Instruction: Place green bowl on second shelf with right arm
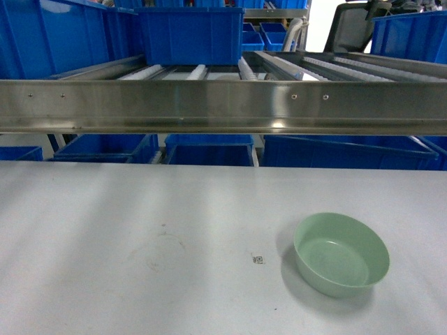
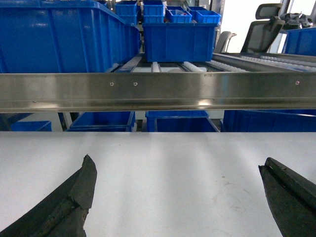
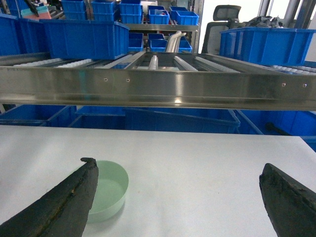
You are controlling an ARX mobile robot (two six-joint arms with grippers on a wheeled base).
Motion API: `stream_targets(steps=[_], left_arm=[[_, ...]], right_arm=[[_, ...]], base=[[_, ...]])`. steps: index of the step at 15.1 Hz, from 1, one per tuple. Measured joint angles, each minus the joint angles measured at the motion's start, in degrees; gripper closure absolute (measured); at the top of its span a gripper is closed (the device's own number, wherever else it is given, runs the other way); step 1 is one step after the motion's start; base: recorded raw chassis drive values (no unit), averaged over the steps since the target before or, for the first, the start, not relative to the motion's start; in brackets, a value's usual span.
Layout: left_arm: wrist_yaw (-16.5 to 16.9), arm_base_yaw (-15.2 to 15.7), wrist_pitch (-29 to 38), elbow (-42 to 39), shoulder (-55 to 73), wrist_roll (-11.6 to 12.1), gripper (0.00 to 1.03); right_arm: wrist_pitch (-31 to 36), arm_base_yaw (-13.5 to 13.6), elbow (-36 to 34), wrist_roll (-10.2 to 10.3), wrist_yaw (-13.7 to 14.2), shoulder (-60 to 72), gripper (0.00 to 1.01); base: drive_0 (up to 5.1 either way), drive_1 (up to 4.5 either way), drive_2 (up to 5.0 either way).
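Observation:
The green bowl (image 1: 341, 253) stands upright and empty on the white table at the front right. In the right wrist view the bowl (image 3: 109, 188) lies low on the left, partly behind the left finger of my right gripper (image 3: 177, 170), which is open with nothing between its fingers. My left gripper (image 2: 177, 165) is open too, over bare table. Neither gripper shows in the head view. The shelf (image 1: 223, 105) is a steel roller rack whose front rail crosses the view above the table's far edge.
A large blue bin (image 1: 190, 33) sits on the rack's rollers at the back left, more blue bins (image 1: 209, 149) stand under the rack. A small printed marker (image 1: 258, 259) lies on the table (image 1: 105, 230) left of the bowl. An office chair (image 3: 219, 22) stands behind.

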Motion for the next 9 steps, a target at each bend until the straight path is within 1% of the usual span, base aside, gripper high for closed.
stream_targets(steps=[9], left_arm=[[-0.02, 0.00, 0.00, 0.00, 0.00, 0.00, 0.05]], right_arm=[[0.00, 0.00, 0.00, 0.00, 0.02, 0.00, 0.03]], base=[[0.0, 0.00, 0.0]])
